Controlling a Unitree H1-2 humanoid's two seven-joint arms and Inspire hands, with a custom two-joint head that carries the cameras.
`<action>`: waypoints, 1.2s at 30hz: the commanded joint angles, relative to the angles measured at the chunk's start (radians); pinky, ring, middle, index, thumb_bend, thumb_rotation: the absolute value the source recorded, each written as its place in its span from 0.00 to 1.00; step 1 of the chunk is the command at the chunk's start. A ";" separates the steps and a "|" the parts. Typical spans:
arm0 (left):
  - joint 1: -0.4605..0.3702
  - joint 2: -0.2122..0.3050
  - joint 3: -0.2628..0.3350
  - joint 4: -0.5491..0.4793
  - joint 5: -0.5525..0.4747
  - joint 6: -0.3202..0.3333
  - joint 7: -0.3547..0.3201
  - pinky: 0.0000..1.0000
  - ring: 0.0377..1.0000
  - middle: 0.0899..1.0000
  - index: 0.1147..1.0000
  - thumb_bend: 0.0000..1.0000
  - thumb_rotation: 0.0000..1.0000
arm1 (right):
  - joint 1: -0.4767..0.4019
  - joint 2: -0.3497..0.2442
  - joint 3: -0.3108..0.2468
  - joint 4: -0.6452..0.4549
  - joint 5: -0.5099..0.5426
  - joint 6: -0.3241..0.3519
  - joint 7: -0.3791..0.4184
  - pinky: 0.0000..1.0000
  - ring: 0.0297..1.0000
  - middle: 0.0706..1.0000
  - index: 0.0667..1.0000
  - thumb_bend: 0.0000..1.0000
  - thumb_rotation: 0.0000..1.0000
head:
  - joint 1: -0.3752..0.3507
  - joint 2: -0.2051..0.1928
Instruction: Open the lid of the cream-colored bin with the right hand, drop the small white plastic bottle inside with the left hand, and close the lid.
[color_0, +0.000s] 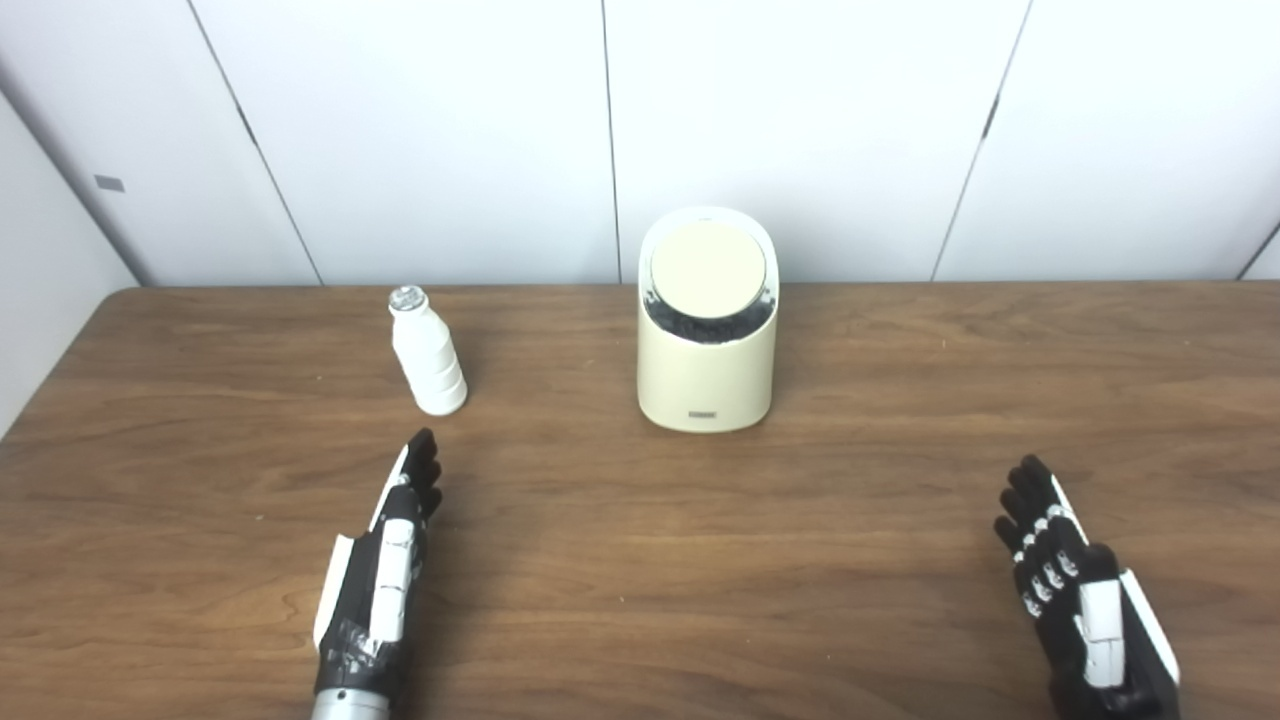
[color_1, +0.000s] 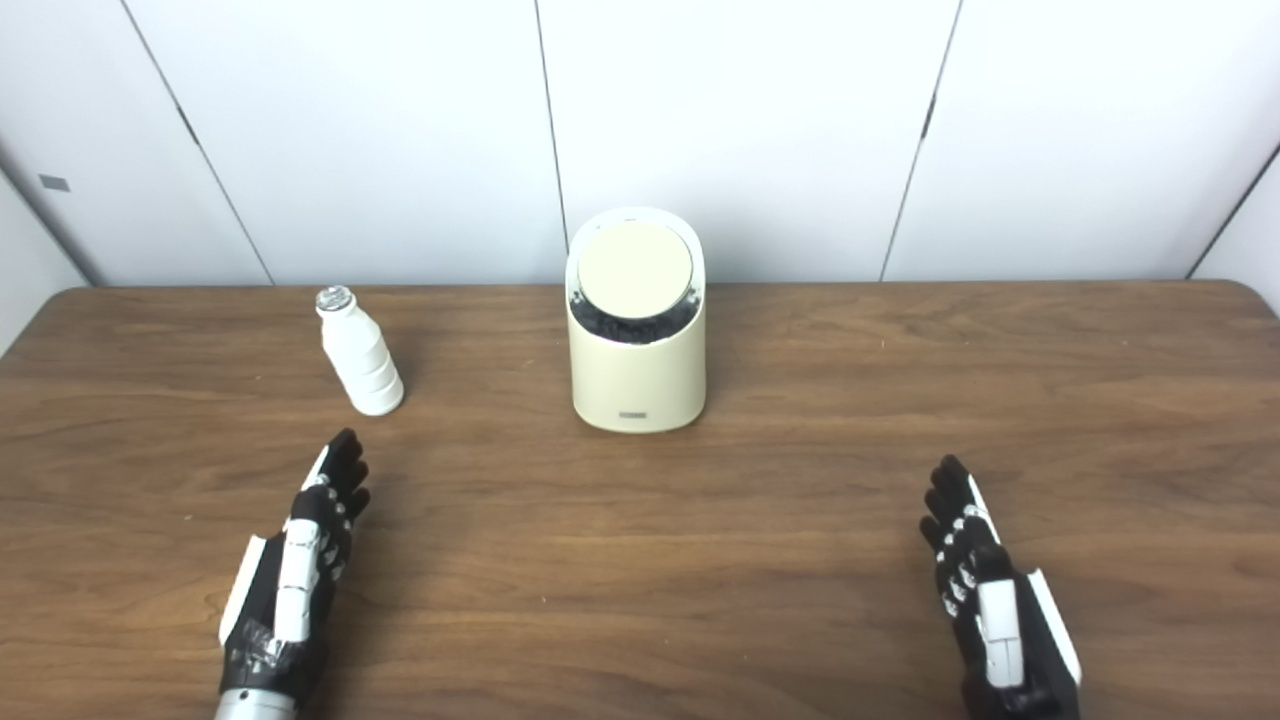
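White bottle (color_0: 428, 352) upright | just beyond empty left hand (color_0: 385, 560) | apart

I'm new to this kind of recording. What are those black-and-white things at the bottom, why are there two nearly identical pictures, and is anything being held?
They are a humanoid robot's two hands, seen from two cameras side by side on its head, so both pictures show one scene from slightly different spots. The left hand and the right hand are both open, fingers stretched forward, and hold nothing. On the wooden table stands a cream-colored bin with its round lid on top. To its left a small white plastic bottle stands upright, just ahead of the left hand and not touched by it.
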 joint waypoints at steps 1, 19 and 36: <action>0.082 -0.006 0.000 -0.017 -0.007 0.002 0.013 1.00 1.00 1.00 1.00 0.45 1.00 | -0.010 0.003 0.001 -0.007 0.007 -0.027 0.009 1.00 1.00 1.00 1.00 0.77 1.00 | 0.001 0.001; 0.085 -0.021 0.003 -0.021 -0.052 -0.030 0.030 1.00 1.00 1.00 1.00 0.45 1.00 | 0.000 -0.001 0.000 -0.020 0.005 -0.030 0.005 1.00 1.00 1.00 1.00 0.78 1.00 | -0.020 0.011; 0.080 -0.018 0.012 -0.038 -0.042 -0.052 0.054 1.00 1.00 1.00 1.00 0.43 1.00 | -0.003 0.023 0.014 -0.038 0.007 -0.023 -0.005 1.00 1.00 1.00 1.00 0.74 1.00 | -0.080 0.021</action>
